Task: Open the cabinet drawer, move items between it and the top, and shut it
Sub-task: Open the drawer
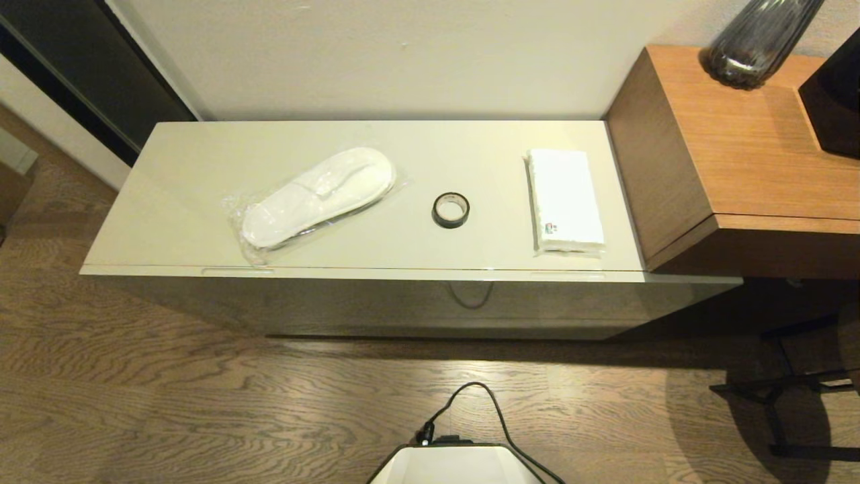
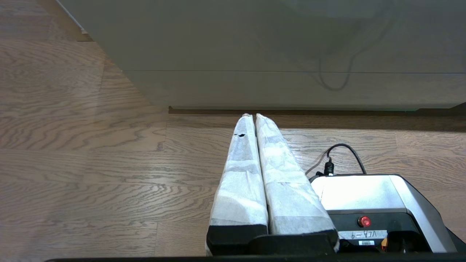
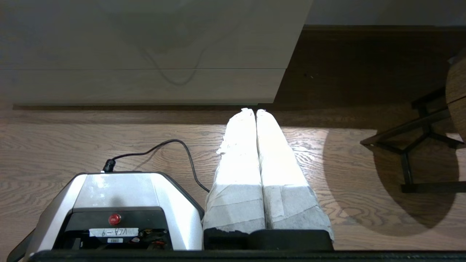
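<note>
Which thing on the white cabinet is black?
The tape roll, the small ring in the middle of the top. The bagged slippers on its left and the packet on its right are both white.

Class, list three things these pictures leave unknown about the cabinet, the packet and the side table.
- Drawer contents: hidden in every view behind its shut front.
- Print on the packet: too small to read in the head view.
- Vase top and the black thing on the side table: cut off by the head view's edge.

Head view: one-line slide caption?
Bagged white slippers, black tape roll and white soft packet lie on the glossy cream cabinet top; drawer closed.
</note>
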`<state>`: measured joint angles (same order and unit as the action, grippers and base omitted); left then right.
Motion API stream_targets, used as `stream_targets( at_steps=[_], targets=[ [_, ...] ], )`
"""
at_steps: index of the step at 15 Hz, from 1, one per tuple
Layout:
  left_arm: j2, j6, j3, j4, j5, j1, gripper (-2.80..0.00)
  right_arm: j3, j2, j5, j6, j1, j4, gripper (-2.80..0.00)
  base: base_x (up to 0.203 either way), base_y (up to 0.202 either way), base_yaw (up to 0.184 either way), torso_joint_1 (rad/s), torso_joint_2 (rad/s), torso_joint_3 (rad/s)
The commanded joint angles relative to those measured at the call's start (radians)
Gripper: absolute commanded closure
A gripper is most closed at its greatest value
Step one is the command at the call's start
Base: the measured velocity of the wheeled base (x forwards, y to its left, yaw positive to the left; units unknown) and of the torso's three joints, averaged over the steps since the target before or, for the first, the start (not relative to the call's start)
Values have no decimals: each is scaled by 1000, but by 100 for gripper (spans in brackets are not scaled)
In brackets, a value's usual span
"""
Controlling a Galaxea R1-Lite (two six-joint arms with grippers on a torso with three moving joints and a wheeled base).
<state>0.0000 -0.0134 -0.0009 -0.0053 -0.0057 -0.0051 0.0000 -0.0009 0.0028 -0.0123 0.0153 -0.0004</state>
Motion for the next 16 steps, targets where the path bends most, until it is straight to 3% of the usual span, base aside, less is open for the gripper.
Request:
stream_targets(
  at_steps=[1, 16],
  targets=[
    [0, 0, -1, -1, 0, 1, 0, 2, 1, 0, 0, 0, 0, 0, 0, 0, 0, 0, 0, 0],
    [0, 0, 1, -1, 0, 1, 0, 2, -1, 0, -5, 0, 2, 0, 0, 0, 0, 0, 0, 0]
  ],
)
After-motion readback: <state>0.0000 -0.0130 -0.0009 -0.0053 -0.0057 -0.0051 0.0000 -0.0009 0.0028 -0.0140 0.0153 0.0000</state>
